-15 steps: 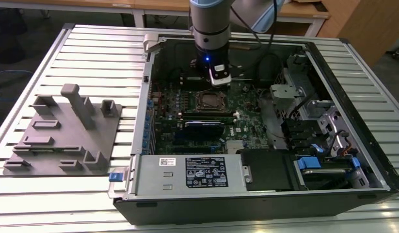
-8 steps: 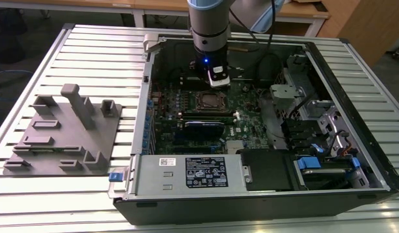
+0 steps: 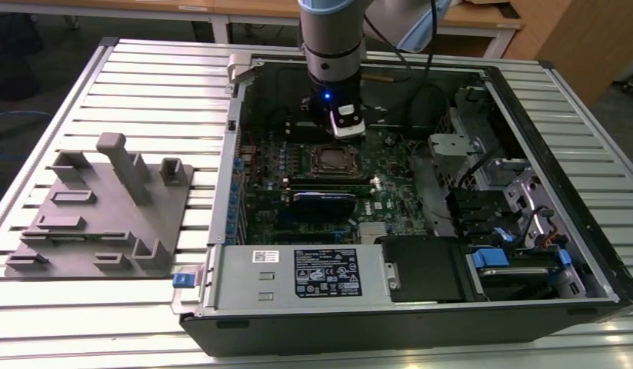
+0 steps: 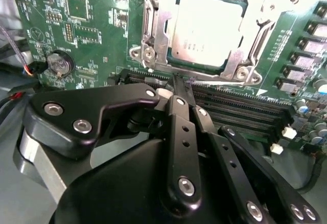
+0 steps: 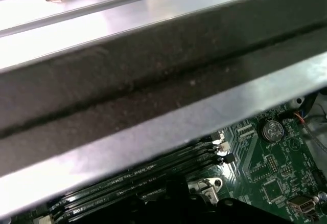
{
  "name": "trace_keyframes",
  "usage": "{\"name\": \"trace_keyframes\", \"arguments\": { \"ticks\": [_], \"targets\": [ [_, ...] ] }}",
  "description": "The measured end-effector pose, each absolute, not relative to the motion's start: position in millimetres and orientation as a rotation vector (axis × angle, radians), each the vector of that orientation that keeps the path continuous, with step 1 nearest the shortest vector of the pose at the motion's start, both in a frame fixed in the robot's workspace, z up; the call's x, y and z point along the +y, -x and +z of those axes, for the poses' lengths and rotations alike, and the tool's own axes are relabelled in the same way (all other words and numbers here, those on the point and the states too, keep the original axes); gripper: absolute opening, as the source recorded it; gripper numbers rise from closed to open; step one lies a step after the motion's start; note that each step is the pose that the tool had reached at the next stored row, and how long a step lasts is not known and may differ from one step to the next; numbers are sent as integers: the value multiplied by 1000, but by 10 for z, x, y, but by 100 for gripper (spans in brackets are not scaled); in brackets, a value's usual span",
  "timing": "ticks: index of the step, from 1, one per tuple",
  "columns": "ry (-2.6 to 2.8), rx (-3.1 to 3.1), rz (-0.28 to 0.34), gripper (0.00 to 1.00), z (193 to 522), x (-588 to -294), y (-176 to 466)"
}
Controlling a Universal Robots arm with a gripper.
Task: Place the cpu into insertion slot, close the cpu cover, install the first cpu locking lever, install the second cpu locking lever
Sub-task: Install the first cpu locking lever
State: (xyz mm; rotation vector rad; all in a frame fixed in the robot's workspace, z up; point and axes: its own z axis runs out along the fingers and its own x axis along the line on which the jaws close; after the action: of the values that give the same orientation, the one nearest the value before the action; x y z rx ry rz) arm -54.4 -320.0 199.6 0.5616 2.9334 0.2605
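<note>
- The gripper (image 4: 178, 81) has its jaws drawn together with nothing between them; its tips hang over the long black memory slots (image 4: 230, 109).
- The cpu (image 4: 207, 29) lies just beyond the tips, seated flat in the insertion slot (image 4: 172, 59).
- The cpu cover (image 4: 153, 35) appears to be folded down around the chip, its cut-out showing the silver face. Whether either locking lever is latched I cannot tell.
- Handling, as a judgement: the chip is light, rigid and fragile underneath, so it is best held by its edges. The cover is thin, stiff sheet metal that is hinged, so it is better pushed on its frame than pinched.
- The open computer case (image 3: 419, 323) around the gripper holds the green board, and a labelled power-supply box (image 3: 295, 277) is well away from the gripper, against the case wall.
- On the bench (image 3: 141, 77), well off to the exterior view's left of the gripper, stands a grey fixture (image 3: 101, 223) with a thin green memory stick in its long front holder.
</note>
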Motion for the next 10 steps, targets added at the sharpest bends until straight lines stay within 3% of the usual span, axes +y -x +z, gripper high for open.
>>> {"name": "trace_keyframes", "arguments": {
  "ticks": [10],
  "targets": [
    [-561,2933,257,11,2018,-3200,613]
  ]
}}
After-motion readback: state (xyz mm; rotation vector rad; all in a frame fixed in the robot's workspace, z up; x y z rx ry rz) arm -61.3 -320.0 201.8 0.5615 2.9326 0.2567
